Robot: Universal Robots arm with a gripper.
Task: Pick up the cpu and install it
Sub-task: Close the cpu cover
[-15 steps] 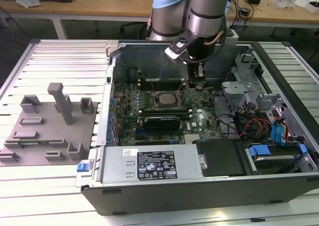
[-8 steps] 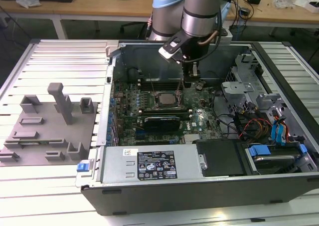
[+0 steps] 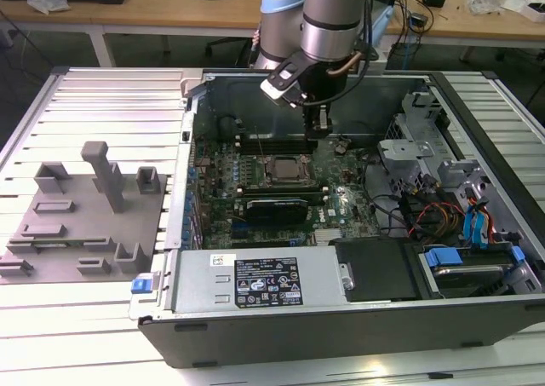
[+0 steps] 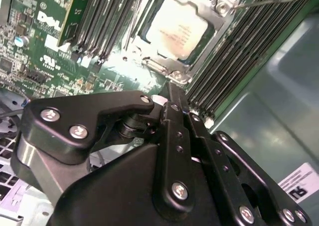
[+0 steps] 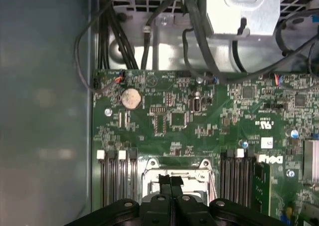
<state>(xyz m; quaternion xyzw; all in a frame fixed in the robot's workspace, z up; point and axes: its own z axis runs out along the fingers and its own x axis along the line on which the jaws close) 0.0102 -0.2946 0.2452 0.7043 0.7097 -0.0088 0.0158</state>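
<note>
Silvery cpu point(image 3: 282, 169) is being cradled flat by its socket point(image 4: 164, 69) at the exterior view's centre; the closed, empty gripper point(image 3: 319, 132) is best being guided vertically.

Exterior view: the arm point(image 3: 328, 20) is cut off by the picture's upper edge. The gripper point(image 3: 319, 132) hides the strip of motherboard point(image 3: 341, 194) behind it. The case point(image 3: 358, 326) is cropped at the exterior view's right.
Second wrist view: glare washes out the cpu point(image 4: 174, 29) top, and the gripper's black body masks much of the board.
First wrist view: the fingers point(image 5: 164, 186) cover much of the socket frame point(image 5: 149, 171).
</note>
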